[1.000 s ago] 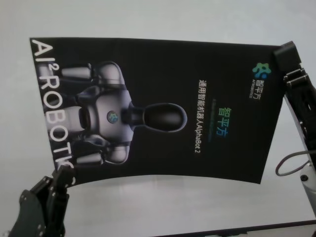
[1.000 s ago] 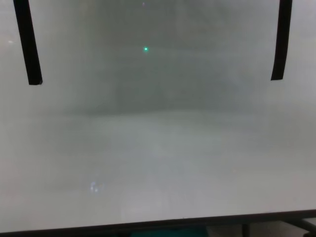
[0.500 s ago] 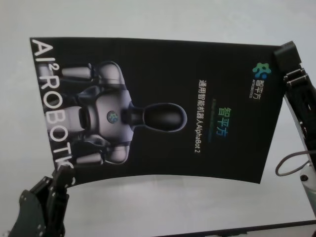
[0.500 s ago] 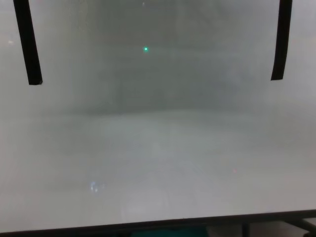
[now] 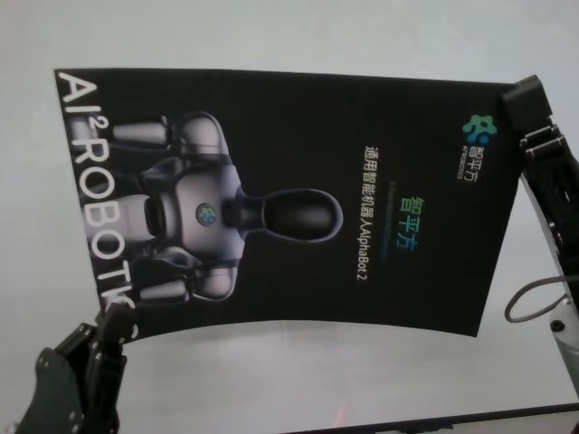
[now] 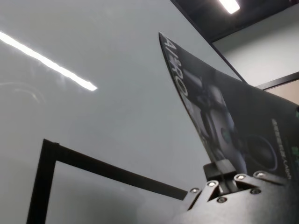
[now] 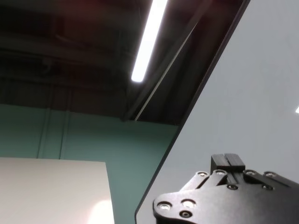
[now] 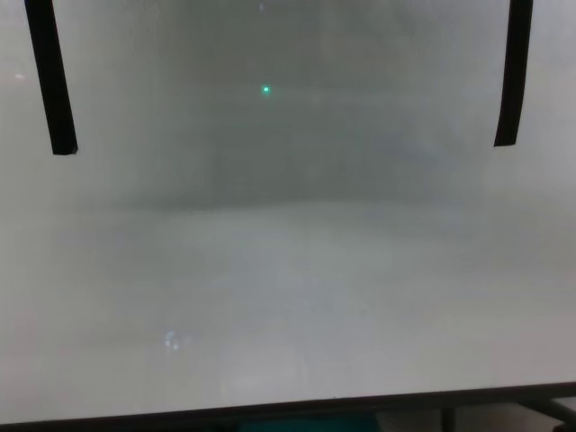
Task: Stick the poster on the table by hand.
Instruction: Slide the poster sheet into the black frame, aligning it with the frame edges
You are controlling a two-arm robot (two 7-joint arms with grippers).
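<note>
I see left gripper (image 5: 116, 318) pinching poster (image 5: 298, 203) near-left corner; right gripper (image 5: 523, 107) clamping far-right corner. Poster held over table (image 5: 271, 380), long axis left-right, robot figure's head pointing right. No change since earlier frame.

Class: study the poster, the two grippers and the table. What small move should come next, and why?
Probably lower both arms together to lay the poster flat on the table. The left gripper pinches its near-left corner and the right gripper its far-right corner; the sheet bows between them, and the left wrist view shows its edge lifted off the surface.
</note>
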